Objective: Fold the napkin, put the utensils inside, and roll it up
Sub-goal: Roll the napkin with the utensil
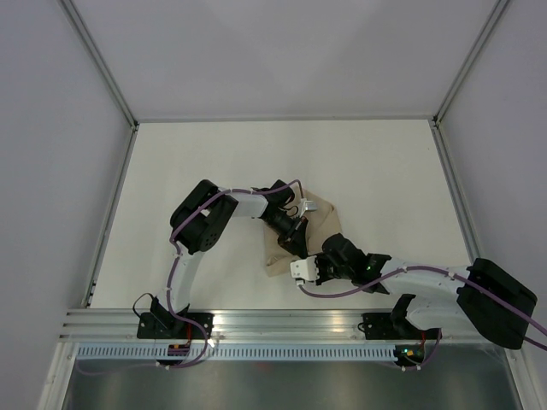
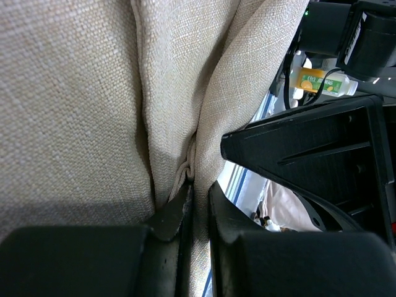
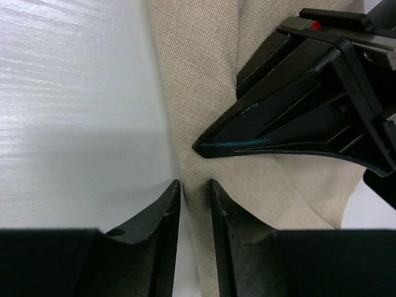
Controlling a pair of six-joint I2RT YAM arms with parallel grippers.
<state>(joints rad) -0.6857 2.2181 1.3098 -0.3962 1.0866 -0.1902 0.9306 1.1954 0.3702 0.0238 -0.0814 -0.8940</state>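
napkin [image 1: 325, 224]: bunched up mid-worktop [image 1: 256, 154], a touch toward the near edge.
feel: light, limp woven cloth with nothing stiff in it; it'll sag and crease wherever it's lifted.
left fingers [image 2: 173, 213]: clamped tight on a raised fold.
right fingers [image 3: 162, 216]: narrow, cloth edge running into the gap; pinched or not, can't tell.
best hold: hems and corners, not the middle.
utensils: none showing.
containers: a bottle in view, beyond the napkin.

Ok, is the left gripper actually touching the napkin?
Touching. In the left wrist view the left gripper has its jaws closed on a bunched fold of the napkin, cloth pinched between them.
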